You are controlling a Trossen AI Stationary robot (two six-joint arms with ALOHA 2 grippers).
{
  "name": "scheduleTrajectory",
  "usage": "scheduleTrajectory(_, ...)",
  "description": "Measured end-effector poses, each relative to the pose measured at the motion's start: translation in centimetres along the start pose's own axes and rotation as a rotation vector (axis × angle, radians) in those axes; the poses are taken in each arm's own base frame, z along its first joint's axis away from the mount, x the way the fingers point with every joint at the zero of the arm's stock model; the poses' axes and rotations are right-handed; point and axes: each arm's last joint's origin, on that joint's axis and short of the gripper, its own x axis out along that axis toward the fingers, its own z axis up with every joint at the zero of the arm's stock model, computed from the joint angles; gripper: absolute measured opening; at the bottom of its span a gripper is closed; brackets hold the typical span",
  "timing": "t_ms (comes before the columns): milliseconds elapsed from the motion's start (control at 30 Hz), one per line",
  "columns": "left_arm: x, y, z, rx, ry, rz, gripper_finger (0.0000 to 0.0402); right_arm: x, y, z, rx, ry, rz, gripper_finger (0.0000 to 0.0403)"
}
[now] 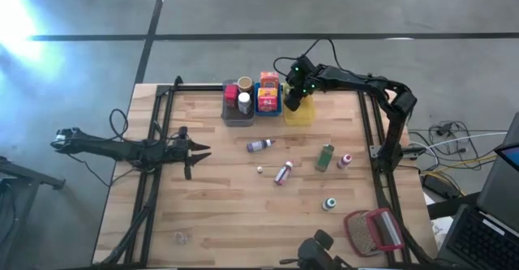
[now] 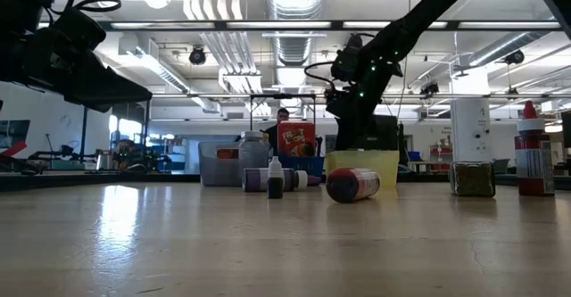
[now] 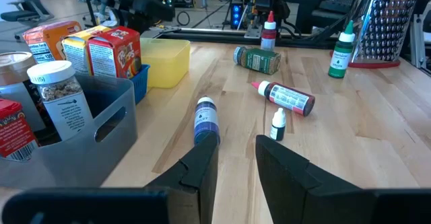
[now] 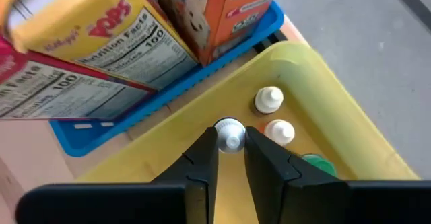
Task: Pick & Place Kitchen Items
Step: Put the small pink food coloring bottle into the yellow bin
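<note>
My right gripper point(image 4: 230, 144) reaches over the yellow bin point(image 4: 323, 89) at the table's far edge, shut on a tiny white-capped bottle point(image 4: 229, 134). Two more white caps point(image 4: 268, 99) and a green cap point(image 4: 313, 162) show inside that bin. On the table lie a purple-capped bottle point(image 1: 259, 145) and a red-capped bottle point(image 1: 283, 173); a green jar point(image 1: 325, 157), a small red-capped bottle point(image 1: 345, 160) and a green-capped bottle point(image 1: 329, 203) rest there too. My left gripper point(image 3: 236, 163) waits at the table's left side, fingers slightly apart, nothing between them. My right gripper pinches the tiny bottle's white cap point(image 4: 229, 127) between its two fingertips. The fingers come from above, slanting down into the yellow bin. The cap hides the bottle's body, so I cannot tell whether its base touches the bin's floor.
A blue bin point(image 1: 268, 101) with orange and yellow boxes and a grey bin point(image 1: 238, 108) with jars stand left of the yellow bin. A red-framed mesh grater point(image 1: 373, 229) lies at the near right corner. A tiny white-capped bottle point(image 1: 259, 169) sits mid-table.
</note>
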Motion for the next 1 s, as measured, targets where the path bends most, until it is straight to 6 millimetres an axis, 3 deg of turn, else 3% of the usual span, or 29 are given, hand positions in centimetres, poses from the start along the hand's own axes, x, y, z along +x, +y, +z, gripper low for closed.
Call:
scheduleTrajectory(633, 0.0, 0.0, 0.0, 0.0, 0.0, 0.0, 0.0108, 2.8, -0.1, -1.0, 0.006, 0.078, 0.021, 0.0055)
scheduleTrajectory(1000, 0.0, 0.0, 0.0, 0.0, 0.0, 0.0, 0.0108, 2.8, -0.1, -1.0, 0.006, 0.079, 0.021, 0.0092)
